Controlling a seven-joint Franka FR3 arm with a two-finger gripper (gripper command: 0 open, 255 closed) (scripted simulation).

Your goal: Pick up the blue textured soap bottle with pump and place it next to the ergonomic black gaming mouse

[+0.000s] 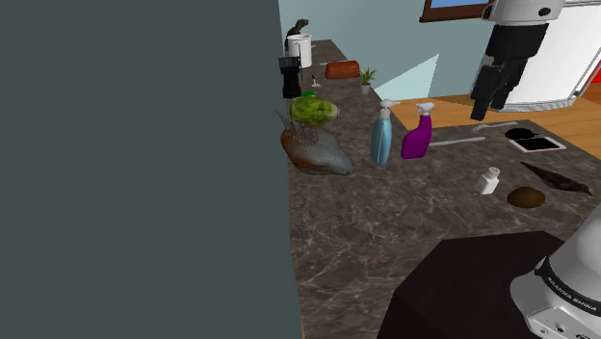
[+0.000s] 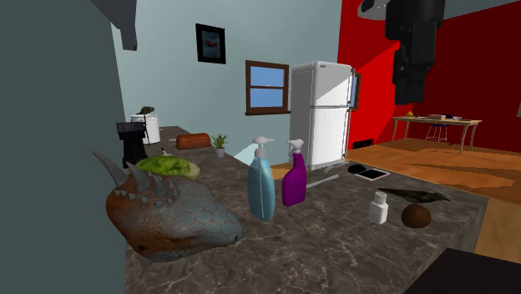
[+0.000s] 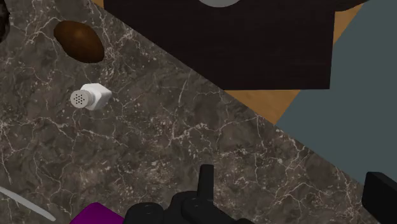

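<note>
Overhead, the claw [image 1: 481, 108] hangs spread and empty well above the surface [image 1: 405, 221], while the blue bottle [image 1: 381, 137] stands upright on it, just beside the purple bottle [image 1: 417, 137], on that bottle's left in the shoulder view.

A dark marbled counter [image 1: 385, 226] is occupied by a blue bottle [image 1: 381, 138] set just beside a purple bottle [image 1: 417, 135], a spiked lizard figure [image 1: 316, 151], a white shaker [image 1: 489, 181], a brown oval lump [image 1: 526, 197] near it, and a potted plant [image 1: 367, 77] at the far end.
</note>
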